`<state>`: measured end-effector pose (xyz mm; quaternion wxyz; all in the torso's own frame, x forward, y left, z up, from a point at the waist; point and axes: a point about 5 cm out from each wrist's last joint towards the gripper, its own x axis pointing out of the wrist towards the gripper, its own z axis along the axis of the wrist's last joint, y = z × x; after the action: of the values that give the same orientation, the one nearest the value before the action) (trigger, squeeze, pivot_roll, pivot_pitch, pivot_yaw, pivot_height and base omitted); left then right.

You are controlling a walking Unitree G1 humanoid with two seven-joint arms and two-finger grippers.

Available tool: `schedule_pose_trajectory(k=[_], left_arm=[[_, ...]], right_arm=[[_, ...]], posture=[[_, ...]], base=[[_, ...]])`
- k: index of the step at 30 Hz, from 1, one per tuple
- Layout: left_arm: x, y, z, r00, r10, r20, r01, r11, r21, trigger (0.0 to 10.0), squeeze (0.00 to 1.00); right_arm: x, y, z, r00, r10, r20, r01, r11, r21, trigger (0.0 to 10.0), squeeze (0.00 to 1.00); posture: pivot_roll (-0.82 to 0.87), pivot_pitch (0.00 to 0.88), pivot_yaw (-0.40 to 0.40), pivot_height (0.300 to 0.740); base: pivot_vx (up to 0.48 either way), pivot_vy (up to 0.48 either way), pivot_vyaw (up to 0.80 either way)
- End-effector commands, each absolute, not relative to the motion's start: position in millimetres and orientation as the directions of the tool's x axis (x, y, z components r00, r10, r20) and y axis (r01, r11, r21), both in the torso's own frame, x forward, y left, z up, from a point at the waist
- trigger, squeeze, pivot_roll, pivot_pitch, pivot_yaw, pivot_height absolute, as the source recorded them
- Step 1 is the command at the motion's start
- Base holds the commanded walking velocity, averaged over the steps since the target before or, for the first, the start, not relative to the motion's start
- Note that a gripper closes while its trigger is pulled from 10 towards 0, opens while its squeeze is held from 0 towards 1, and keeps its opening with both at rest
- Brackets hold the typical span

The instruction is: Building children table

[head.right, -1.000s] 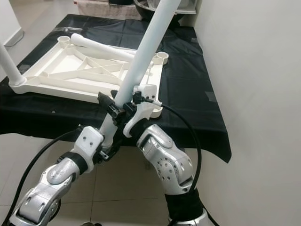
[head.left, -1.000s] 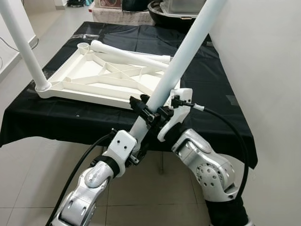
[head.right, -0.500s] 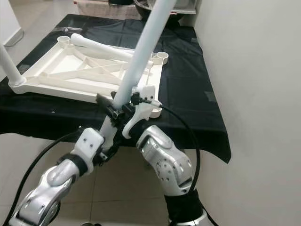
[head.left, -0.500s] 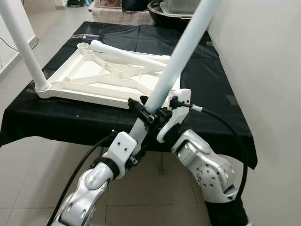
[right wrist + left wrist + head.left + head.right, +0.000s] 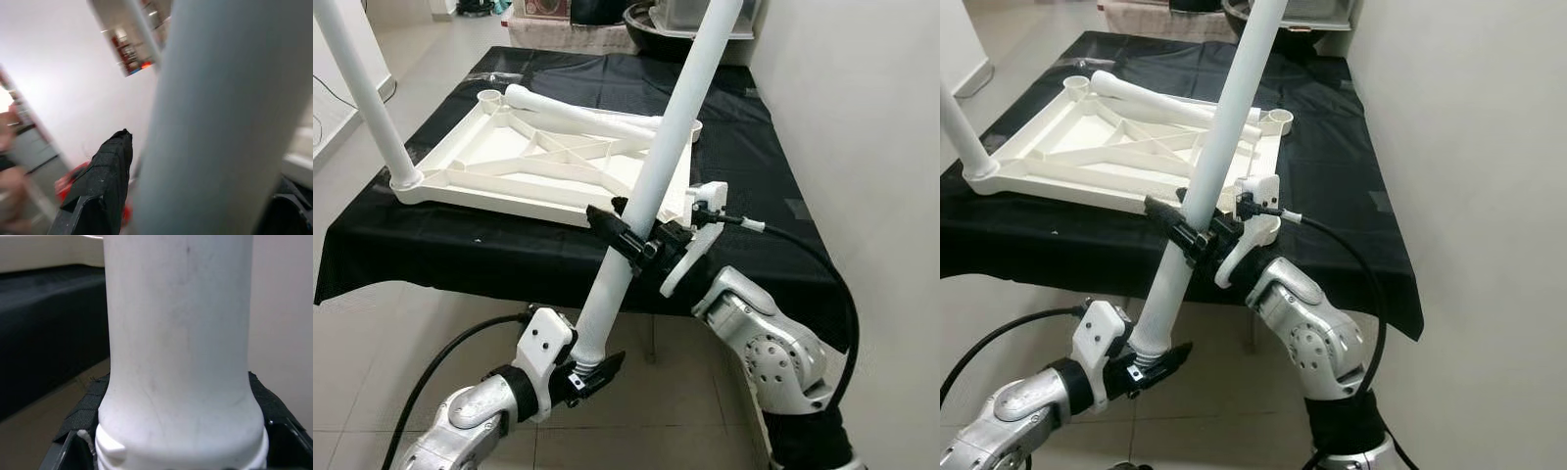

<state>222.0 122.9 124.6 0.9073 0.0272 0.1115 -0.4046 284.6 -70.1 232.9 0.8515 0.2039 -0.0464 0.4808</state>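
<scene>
I hold a long white table leg point(image 5: 677, 116) tilted in the air in front of the table. My right gripper point(image 5: 634, 235) is shut on it at about a third of its length. My left gripper point(image 5: 587, 368) is shut on its ribbed lower end point(image 5: 176, 333), near table-top height. The white tabletop point(image 5: 509, 181) lies upside down on the black-covered table point(image 5: 460, 250). One leg point(image 5: 370, 103) stands upright in its near left corner. Another leg point(image 5: 582, 115) lies loose across its far side. Empty round sockets show at the far left corner point(image 5: 487, 97) and the far right corner point(image 5: 1279, 117).
A white wall point(image 5: 862, 127) runs close along the table's right side. Tiled floor point(image 5: 391, 352) lies below the near table edge. A dark basin point(image 5: 656, 22) and boxes stand beyond the far end.
My left gripper has moved away from the right gripper, still holding the leg's lower end. The leg now stands a little steeper.
</scene>
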Motion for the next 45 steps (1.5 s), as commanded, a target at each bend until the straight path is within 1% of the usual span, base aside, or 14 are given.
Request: schedule_pose_trajectory(k=[1, 6, 15, 22, 25, 26, 28, 30, 31, 32, 33, 36, 45], left_arm=[[213.3, 118.8, 123.9, 0.584, -0.777, -0.236, 0.788, 0.612, -0.063, 10.0, 0.0], [206.3, 118.2, 121.8, 0.537, -0.807, -0.247, 0.813, 0.573, -0.103, 10.0, 0.0], [196.9, 112.5, 119.6, 0.497, -0.831, -0.248, 0.83, 0.539, -0.144, 10.0, 0.0], [195.2, 111.6, 119.5, 0.487, -0.837, -0.247, 0.834, 0.53, -0.153, 10.0, 0.0], [191.8, 110.5, 118.5, 0.478, -0.843, -0.248, 0.835, 0.523, -0.17, 10.0, 0.0], [191.8, 110.5, 118.5, 0.478, -0.843, -0.248, 0.835, 0.523, -0.17, 10.0, 0.0], [188.4, 109.1, 117.6, 0.467, -0.849, -0.249, 0.838, 0.514, -0.182, 10.0, 0.0], [187.4, 108.6, 117.2, 0.463, -0.851, -0.249, 0.839, 0.511, -0.186, 10.0, 0.0], [186.3, 108.0, 117.1, 0.458, -0.853, -0.251, 0.841, 0.507, -0.188, 10.0, 0.0], [186.3, 108.0, 117.1, 0.458, -0.853, -0.251, 0.841, 0.507, -0.188, 10.0, 0.0], [185.6, 107.7, 116.9, 0.456, -0.853, -0.252, 0.841, 0.506, -0.189, 10.0, 0.0], [184.7, 107.3, 116.3, 0.454, -0.854, -0.255, 0.84, 0.506, -0.196, 10.0, 0.0], [184.8, 107.9, 115.5, 0.458, -0.849, -0.264, 0.833, 0.513, -0.207, 10.0, 0.0]], right_arm=[[276.1, -64.2, 230.4, 0.443, 0.855, 0.269, -0.878, 0.353, 0.324, 10.0, 0.0], [269.3, -62.5, 227.9, 0.369, 0.894, 0.252, -0.905, 0.285, 0.314, 10.0, 0.0], [266.1, -62.3, 222.1, 0.315, 0.922, 0.224, -0.922, 0.242, 0.302, 10.0, 0.0], [264.9, -62.1, 220.9, 0.298, 0.929, 0.219, -0.925, 0.224, 0.308, 10.0, 0.0], [261.1, -61.4, 218.8, 0.262, 0.942, 0.208, -0.929, 0.189, 0.317, 10.0, 0.0], [261.1, -61.4, 218.8, 0.262, 0.942, 0.208, -0.929, 0.189, 0.317, 10.0, 0.0], [257.7, -60.8, 217.0, 0.23, 0.953, 0.197, -0.934, 0.158, 0.322, 10.0, 0.0], [256.8, -60.6, 216.5, 0.22, 0.956, 0.194, -0.935, 0.149, 0.323, 10.0, 0.0], [255.7, -60.6, 216.1, 0.209, 0.959, 0.192, -0.936, 0.14, 0.322, 3.9, 0.0], [255.7, -60.6, 216.1, 0.209, 0.959, 0.192, -0.936, 0.14, 0.322, 3.9, 0.0], [254.4, -60.6, 215.7, 0.199, 0.961, 0.192, -0.938, 0.13, 0.321, 0.0, 0.0], [252.3, -60.8, 215.2, 0.183, 0.964, 0.191, -0.941, 0.115, 0.319, 0.0, 0.0], [251.8, -60.8, 214.7, 0.179, 0.966, 0.189, -0.941, 0.112, 0.321, 0.0, 0.0]], posture=[[0.07, 0.133, -0.049, 0.74], [0.07, 0.135, -0.049, 0.74], [0.07, 0.136, -0.05, 0.74], [0.07, 0.138, -0.05, 0.74], [0.07, 0.138, -0.049, 0.74], [0.07, 0.138, -0.049, 0.74], [0.07, 0.138, -0.051, 0.74], [0.07, 0.139, -0.051, 0.74], [0.07, 0.137, -0.052, 0.74], [0.07, 0.137, -0.052, 0.74], [0.07, 0.138, -0.054, 0.74], [0.07, 0.138, -0.051, 0.74], [0.07, 0.135, -0.05, 0.74]], base=[[0.0, 0.0, 0.0], [0.0, 0.0, 0.0], [0.0, 0.0, 0.0], [0.0, 0.0, 0.0], [0.0, 0.0, 0.0], [0.0, 0.0, 0.0], [0.0, 0.0, 0.0], [0.0, 0.0, 0.0], [0.0, 0.0, 0.0], [0.0, 0.0, 0.0], [0.0, 0.0, 0.0], [0.0, 0.0, 0.0], [0.0, 0.0, 0.0]])
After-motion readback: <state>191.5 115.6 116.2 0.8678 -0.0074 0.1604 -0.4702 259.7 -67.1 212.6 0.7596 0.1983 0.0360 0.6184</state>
